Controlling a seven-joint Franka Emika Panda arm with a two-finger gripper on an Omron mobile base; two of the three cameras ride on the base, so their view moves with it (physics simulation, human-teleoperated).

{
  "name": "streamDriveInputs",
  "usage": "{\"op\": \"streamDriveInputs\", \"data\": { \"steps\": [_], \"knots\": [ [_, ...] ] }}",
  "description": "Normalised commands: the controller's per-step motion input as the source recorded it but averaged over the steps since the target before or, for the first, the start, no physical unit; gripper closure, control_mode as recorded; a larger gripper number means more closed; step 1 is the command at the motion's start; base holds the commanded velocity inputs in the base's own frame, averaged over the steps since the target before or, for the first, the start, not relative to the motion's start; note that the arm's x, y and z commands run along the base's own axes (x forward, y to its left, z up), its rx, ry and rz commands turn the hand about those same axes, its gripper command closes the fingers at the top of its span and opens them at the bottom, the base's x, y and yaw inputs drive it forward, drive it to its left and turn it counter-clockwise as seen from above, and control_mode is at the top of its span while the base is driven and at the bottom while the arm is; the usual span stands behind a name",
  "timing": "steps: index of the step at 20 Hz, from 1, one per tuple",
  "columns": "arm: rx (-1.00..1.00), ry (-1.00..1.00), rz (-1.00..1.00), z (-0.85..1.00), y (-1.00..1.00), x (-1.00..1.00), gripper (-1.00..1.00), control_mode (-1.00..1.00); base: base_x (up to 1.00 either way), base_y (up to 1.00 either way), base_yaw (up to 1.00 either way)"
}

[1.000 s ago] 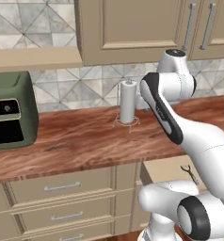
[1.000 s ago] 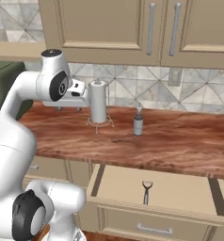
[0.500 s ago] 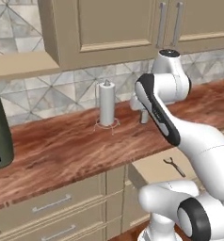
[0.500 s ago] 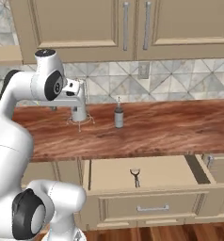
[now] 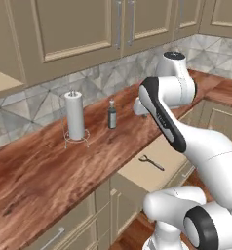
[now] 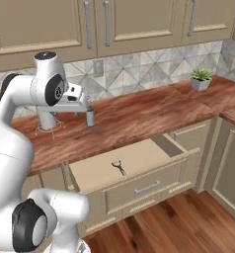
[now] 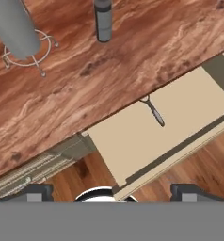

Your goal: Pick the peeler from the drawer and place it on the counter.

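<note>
Spread wide and holding nothing, the claw hangs high above the bench, looking straight down; its two dark fingertips stand far apart at the bottom of the hand view. From the right base view the claw sits over the reddish-brown bench, near the small dark bottle and the paper towel roll. Well below it and out toward the room, the peeler lies flat on the pale floor of the open drawer, its forked head close to the bench edge and its handle pointing toward the drawer front. Claw and peeler are well apart. From the left base view, the peeler rests alone in the drawer.
</note>
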Motion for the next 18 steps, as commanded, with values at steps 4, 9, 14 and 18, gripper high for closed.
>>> {"op": "streamDriveInputs", "data": {
  "steps": [4, 9, 14, 18],
  "knots": [
    [0.00, 0.00, 0.00, 0.00, 0.00, 0.00, -1.00, 1.00, 0.00, 0.65, -0.60],
    [0.00, 0.00, 0.00, 0.00, 0.00, 0.00, -1.00, 1.00, 0.00, 0.56, -0.58],
    [0.01, -0.01, -0.48, -0.45, 0.20, 0.00, -1.00, -1.00, 0.00, 0.09, -0.12],
    [0.02, 0.05, -0.49, -0.54, -0.08, 0.00, -1.00, -1.00, 0.00, 0.00, 0.00]
  ]
}}
